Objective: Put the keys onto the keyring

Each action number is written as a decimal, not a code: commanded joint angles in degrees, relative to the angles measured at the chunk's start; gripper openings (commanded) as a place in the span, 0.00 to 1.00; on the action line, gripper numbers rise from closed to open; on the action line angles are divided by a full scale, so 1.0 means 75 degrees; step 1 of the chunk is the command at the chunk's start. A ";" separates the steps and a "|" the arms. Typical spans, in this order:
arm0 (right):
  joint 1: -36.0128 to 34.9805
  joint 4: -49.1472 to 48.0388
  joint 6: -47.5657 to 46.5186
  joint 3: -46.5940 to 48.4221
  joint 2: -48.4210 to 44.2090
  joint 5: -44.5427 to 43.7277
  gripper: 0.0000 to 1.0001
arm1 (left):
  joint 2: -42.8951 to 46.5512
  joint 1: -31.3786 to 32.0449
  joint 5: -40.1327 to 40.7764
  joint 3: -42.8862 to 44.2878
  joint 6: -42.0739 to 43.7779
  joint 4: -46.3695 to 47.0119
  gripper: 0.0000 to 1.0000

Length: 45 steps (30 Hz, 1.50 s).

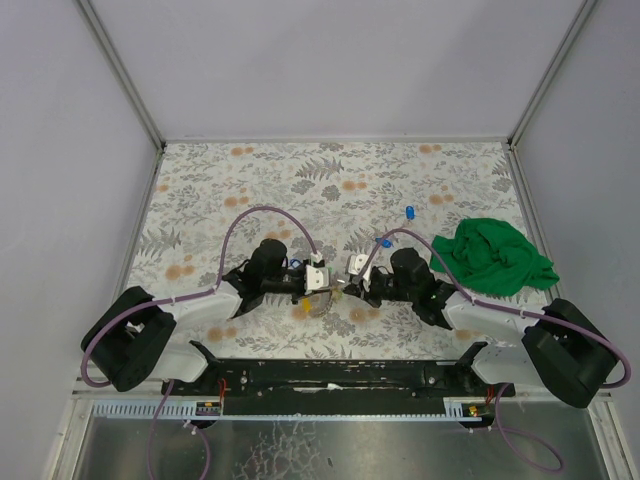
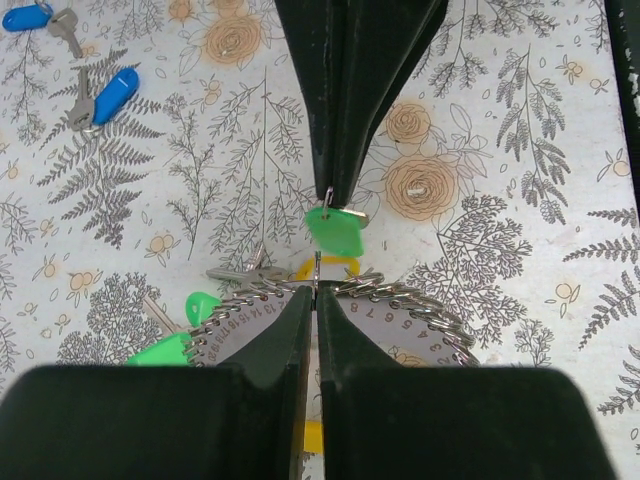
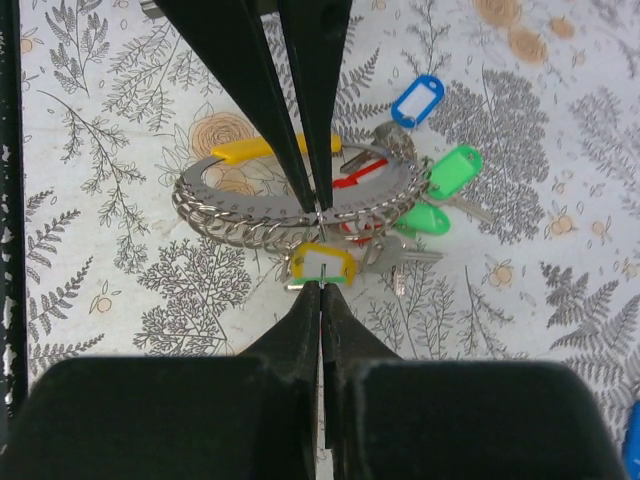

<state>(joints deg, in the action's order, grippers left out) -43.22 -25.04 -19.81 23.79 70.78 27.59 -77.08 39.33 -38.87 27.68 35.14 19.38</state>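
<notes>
Metal and stiff, the keyring (image 3: pixel 240 228) is probably light but slippery. Its edge carries many small loops that can catch, so I judge the flat rim to be the best place to take it. The left gripper (image 2: pixel 316 292) is closed on one of the small loops at this rim, on the side facing the other arm, so the ring sits directly at its fingertips. It is low over the flowered table (image 1: pixel 300 180), midway between both arms.

The right gripper (image 3: pixel 322 288) is also closed, pinching the little metal loop of a green-tagged key (image 2: pixel 336 232). This key is tiny and will swing easily. It hangs just beside the rim, apparently not yet on it. Other keys (image 3: pixel 455 170) lie around the ring, and two blue keys (image 2: pixel 113 92) are well apart.
</notes>
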 commanded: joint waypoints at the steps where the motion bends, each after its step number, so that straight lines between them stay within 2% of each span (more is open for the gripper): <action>1: -0.0034 -0.0888 -0.0483 -0.0118 -0.0047 0.0399 0.00 | -0.0049 0.0028 -0.0393 0.0221 0.0188 0.0014 0.00; 13: -0.0231 -0.0828 -0.0816 -0.0014 0.0161 0.0099 0.00 | -0.0110 0.0029 -0.0592 0.0319 0.0245 -0.0110 0.00; 22: -0.0294 -0.0864 -0.0853 0.0002 0.0174 0.0507 0.00 | -0.0114 0.0029 -0.0645 0.0323 0.0214 -0.0067 0.00; 45: -0.0363 -0.0743 -0.0873 0.0143 0.0324 0.0513 0.00 | -0.0211 0.0023 -0.0794 0.0363 0.0181 -0.0027 0.00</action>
<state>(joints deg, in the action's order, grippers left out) -45.28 -28.21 -25.54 23.03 73.08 29.69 -78.17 39.33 -42.96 28.42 35.86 17.23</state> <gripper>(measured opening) 0.011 0.009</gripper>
